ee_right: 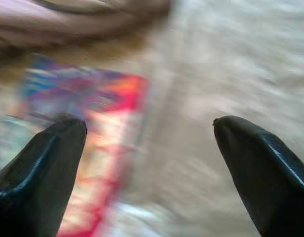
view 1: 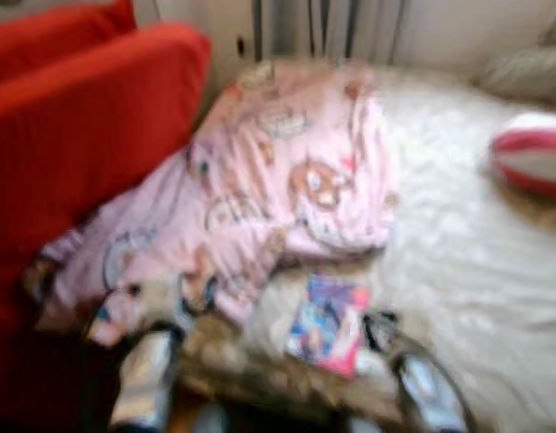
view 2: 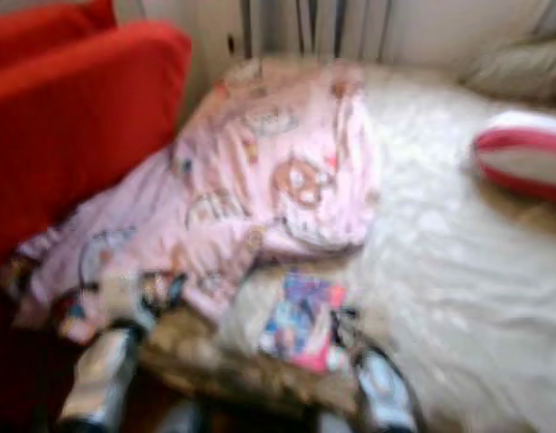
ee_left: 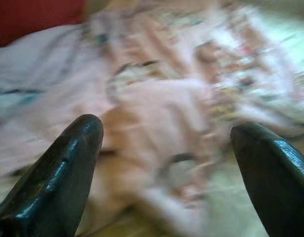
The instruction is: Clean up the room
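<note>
A pink printed blanket (view 1: 278, 180) lies crumpled over the left part of a bed with a cream cover (view 1: 458, 234). A colourful booklet (view 1: 328, 325) lies flat near the bed's front edge. My left gripper (ee_left: 167, 163) is open, hovering just above the blanket's near corner (ee_left: 157, 123). My right gripper (ee_right: 149, 148) is open too, low over the cream cover with the booklet (ee_right: 93, 133) under its one finger. Both silver forearms (view 1: 147, 379) rise from the bottom of the eye views. All frames are blurred.
Big red cushions stand tight against the bed's left side. A red-and-white striped cushion (view 1: 535, 153) rests at the bed's right, with a grey pillow (view 1: 522, 72) behind it. A curtain (view 1: 332, 27) lines the wall beyond.
</note>
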Motion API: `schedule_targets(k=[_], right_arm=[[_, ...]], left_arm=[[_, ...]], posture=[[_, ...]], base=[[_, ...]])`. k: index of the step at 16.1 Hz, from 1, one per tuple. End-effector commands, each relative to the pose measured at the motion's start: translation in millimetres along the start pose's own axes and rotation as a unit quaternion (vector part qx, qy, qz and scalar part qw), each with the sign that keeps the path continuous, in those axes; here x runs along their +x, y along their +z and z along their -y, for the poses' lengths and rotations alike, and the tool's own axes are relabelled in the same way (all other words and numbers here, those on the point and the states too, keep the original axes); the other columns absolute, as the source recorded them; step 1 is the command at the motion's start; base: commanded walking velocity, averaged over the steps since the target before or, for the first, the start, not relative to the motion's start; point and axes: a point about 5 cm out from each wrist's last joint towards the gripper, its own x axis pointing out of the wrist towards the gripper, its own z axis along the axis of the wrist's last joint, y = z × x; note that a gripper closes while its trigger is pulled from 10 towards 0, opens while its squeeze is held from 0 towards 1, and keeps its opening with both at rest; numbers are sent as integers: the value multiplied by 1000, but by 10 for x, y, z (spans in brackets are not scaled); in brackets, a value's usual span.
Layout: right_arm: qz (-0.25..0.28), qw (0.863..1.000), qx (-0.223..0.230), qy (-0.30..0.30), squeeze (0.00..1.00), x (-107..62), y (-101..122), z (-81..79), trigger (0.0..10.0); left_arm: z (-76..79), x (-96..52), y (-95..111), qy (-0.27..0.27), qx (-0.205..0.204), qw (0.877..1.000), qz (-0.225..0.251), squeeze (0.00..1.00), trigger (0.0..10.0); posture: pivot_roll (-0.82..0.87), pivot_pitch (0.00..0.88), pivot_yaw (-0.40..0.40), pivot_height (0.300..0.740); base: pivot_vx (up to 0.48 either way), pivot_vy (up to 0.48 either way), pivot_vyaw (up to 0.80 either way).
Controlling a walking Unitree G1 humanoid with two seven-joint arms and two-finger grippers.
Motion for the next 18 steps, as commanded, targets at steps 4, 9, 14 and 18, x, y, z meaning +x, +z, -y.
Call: schedule_targets(k=[4,9,14,18], right_arm=[[-33,998,56,-7,0,120,130,-99,10000],[-70,996,47,1,1000,128,79,-139,10000],[-88,996,-31,7,0,136,91,-74,10000],[-81,995,-62,13,0,176,198,-55,10000]], left_arm=[[-102,-110,-54,5,6,1000,-22,0,10000],[-102,-209,1,-7,9,1000,-22,0,10000],[-135,-414,10,-3,10,999,-43,0,10000],[-170,-581,18,7,11,998,-60,0,10000]], posture=[[78,142,-22,640],[115,220,-5,640],[137,301,3,640],[154,331,3,640]], base=[[0,0,0],[0,0,0],[0,0,0],[0,0,0]])
